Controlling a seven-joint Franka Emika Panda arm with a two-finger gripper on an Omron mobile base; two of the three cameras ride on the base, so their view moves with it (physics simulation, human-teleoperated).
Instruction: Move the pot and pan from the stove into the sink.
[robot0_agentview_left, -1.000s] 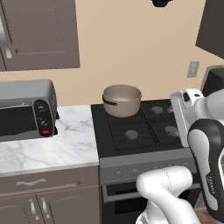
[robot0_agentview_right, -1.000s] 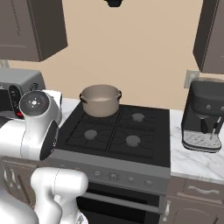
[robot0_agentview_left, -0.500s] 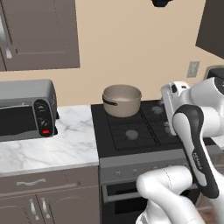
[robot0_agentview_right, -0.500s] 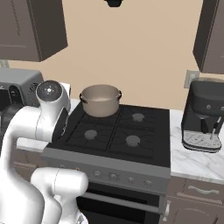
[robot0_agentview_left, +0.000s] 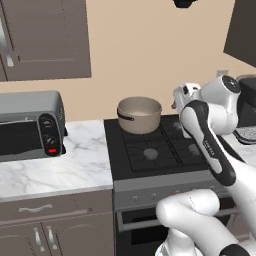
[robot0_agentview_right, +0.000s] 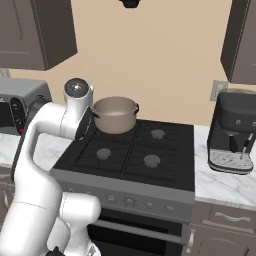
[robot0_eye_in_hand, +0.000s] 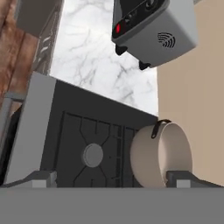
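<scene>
The beige pot (robot0_agentview_left: 139, 114) (robot0_agentview_right: 115, 114) stands upright on the back left burner of the black stove (robot0_agentview_left: 150, 147) (robot0_agentview_right: 135, 150). In the hand view the pot (robot0_eye_in_hand: 162, 157) sits at lower right, its dark handle at its upper rim, with the stove's (robot0_eye_in_hand: 87, 131) grates beside it. My gripper (robot0_eye_in_hand: 111, 179) is open, its tips far apart and nothing between them. It hovers above the stove, apart from the pot. In the left base view my white hand is just right of the pot, over the back right burner. The pan and the sink are out of view.
A grey toaster oven (robot0_agentview_left: 30, 125) (robot0_eye_in_hand: 153, 26) stands on the marble counter (robot0_agentview_left: 50, 170) left of the stove. A black coffee machine (robot0_agentview_right: 237, 132) stands on the counter to the right. Dark wall cabinets (robot0_agentview_left: 45, 40) hang above, and a beige wall runs behind.
My arm has swung up and to the left over the stove, bringing the hand closer to the pot. The pot has not moved and the jaws have stayed open.
</scene>
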